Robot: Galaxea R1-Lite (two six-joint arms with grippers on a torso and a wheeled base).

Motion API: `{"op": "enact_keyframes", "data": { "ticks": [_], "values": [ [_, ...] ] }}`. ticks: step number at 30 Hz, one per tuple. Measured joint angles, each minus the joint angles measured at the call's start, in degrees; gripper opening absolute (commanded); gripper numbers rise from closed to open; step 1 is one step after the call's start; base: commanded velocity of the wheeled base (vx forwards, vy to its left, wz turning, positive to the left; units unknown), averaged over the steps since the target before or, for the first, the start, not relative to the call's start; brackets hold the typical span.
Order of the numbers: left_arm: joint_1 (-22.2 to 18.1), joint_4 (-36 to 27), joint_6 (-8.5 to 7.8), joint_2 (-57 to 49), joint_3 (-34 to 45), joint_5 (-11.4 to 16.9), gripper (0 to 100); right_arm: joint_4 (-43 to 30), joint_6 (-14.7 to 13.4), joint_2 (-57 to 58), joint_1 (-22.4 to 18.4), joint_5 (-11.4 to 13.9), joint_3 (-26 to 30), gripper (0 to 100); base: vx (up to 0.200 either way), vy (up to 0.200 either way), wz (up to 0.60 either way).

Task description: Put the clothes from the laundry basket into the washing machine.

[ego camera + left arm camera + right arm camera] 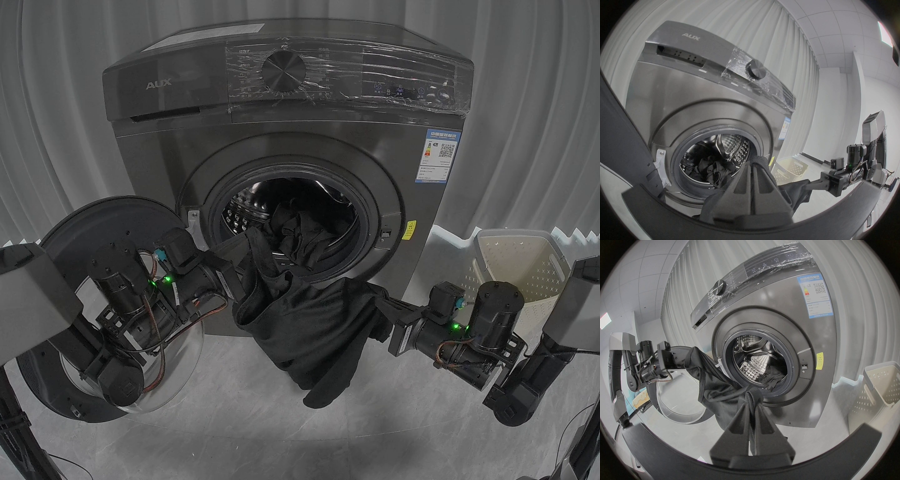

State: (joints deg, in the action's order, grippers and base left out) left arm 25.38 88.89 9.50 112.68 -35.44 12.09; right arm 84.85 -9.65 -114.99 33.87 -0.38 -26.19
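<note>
We see a long grey curtain point(531, 94) hanging in soft folds all across the back, down to a pale, smooth floor point(250, 400) with thin lines between its big tiles. Low down by the curtain, on the right, bright floor shows beneath its zigzag hem. In the left wrist view we also see a white ceiling point(837, 28) made of square panels, a bright light point(885, 32) set in it, and a plain white wall point(831, 118) with a dark strip point(815, 158) along its foot.
</note>
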Motion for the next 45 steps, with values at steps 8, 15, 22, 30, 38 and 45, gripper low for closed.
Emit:
{"op": "enact_keyframes", "data": {
  "ticks": [8, 15, 22, 30, 38, 45],
  "values": [
    [0.8, 0.0, -0.02, -1.0, -0.9, -0.3, 0, -0.3, -0.2, -1.2, 0.6, -0.1, 1.4, 100, 0.0, 0.0, 0.0],
    [1.4, -0.1, -0.04, -1.1, -1.5, -1.2, 0, -0.4, 0.4, -2.9, 0.6, 1.9, 4.2, 100, 0.0, 0.0, 0.0],
    [1.9, 0.0, -0.04, -1.0, -1.6, -1.9, 0, 0.5, 1.4, -4.6, 2.5, 5.7, 4.0, 100, 0.0, 0.0, 0.0],
    [2.1, 0.0, -0.02, -0.9, -1.5, -1.9, 0, 0.6, 2.4, -9.3, 4.0, 6.8, -0.7, 100, 0.0, 0.0, 0.0],
    [2.1, -0.1, 0.0, -0.9, -1.7, -2.0, 0, 1.3, 3.1, -14.8, 5.5, 8.6, -6.1, 100, 0.0, 0.0, 0.0],
    [2.2, 0.0, 0.05, -0.8, -2.2, -3.0, 0, 1.9, 3.2, -18.9, 7.3, 9.4, -11.4, 100, 0.0, 0.0, 0.0]
  ]
}}
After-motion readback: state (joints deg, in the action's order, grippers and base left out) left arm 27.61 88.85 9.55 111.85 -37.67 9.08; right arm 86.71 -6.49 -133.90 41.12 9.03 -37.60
